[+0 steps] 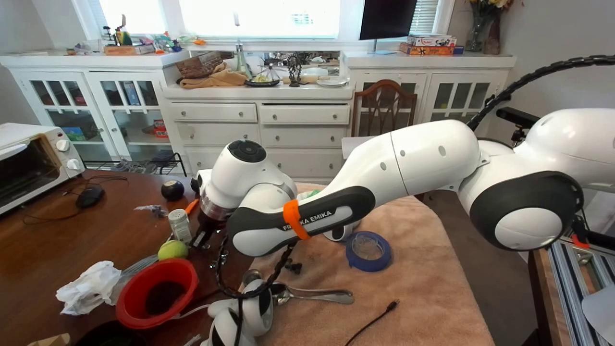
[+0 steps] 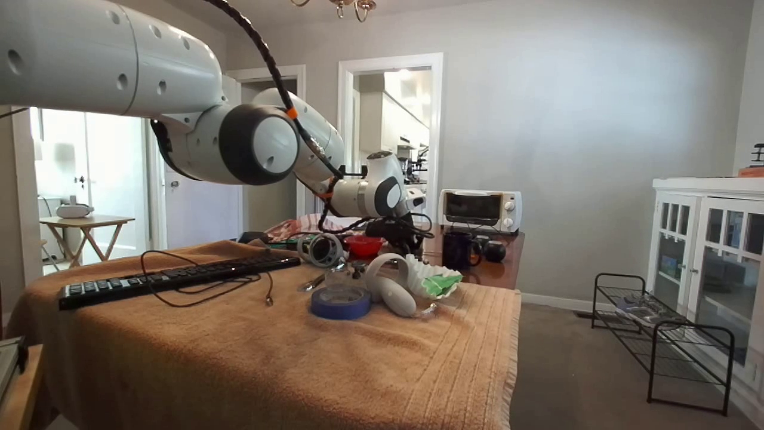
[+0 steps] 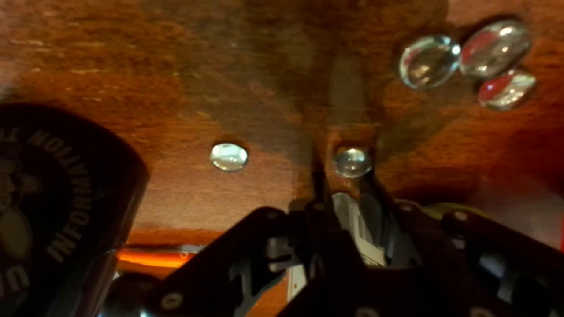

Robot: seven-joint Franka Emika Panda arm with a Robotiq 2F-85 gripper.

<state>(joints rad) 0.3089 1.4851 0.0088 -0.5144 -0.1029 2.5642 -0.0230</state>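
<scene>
Clear glass bead [image 3: 352, 164] lies on the wooden bench [image 3: 176, 193], seen in the wrist view between the tips of the gripper [image 3: 344, 174]. Jaws narrow but apart: one finger close by the bead's edge, a strip of bare wood showing on the opposite side. Contact cannot be told; no firm hold visible.

Around it: a lone bead [image 3: 228, 157] well apart, and three more beads [image 3: 495, 48] bunched together farther off. Dark lettered mug [image 3: 66, 211] to one side, with an orange object [image 3: 154, 257] partly behind the gripper. In an exterior view, shaker [image 1: 180, 225] and tennis ball [image 1: 173, 250] just beside the gripper; red bowl [image 1: 129, 298] a little beyond.

Risks, as judged: glass looks smooth, domed and low. Uneven finger spacing could shove it sideways before both pads bear; a pinch off its middle could shoot it out. Tips too high might ride over the dome; too low, they could grind on wood. A sprung bead might scatter the bunch. Clear glass and glare make depth hard to read. Sideways wrist drift could knock mug or shaker.
</scene>
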